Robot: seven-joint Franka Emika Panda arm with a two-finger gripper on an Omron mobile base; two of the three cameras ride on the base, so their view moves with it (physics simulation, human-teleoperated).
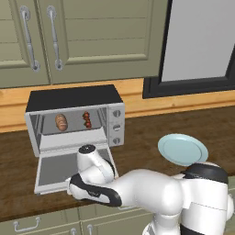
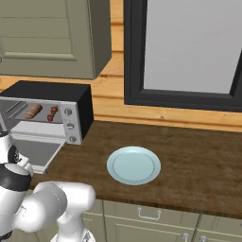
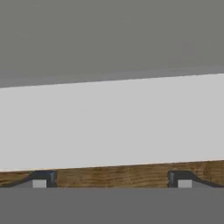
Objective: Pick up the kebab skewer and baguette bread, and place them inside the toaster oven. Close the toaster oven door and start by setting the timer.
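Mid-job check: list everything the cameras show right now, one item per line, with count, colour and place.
toaster oven: one, silver with black top, on the counter at left.
toaster oven door: one, silver frame with grey glass, folded down open in front of the oven.
baguette bread: one, brown, inside the oven, left part.
kebab skewer: one, dark red and brown chunks, inside the oven, right of the bread.
knobs: three, silver, in a column on the oven's right face.
plate: one, pale blue, on the counter right of the oven.
counter: one, dark wood.
wall cabinets: olive green, above the oven.
window: one, black frame, behind the counter.
pincer: one, dark tips, open, at the door's front edge.
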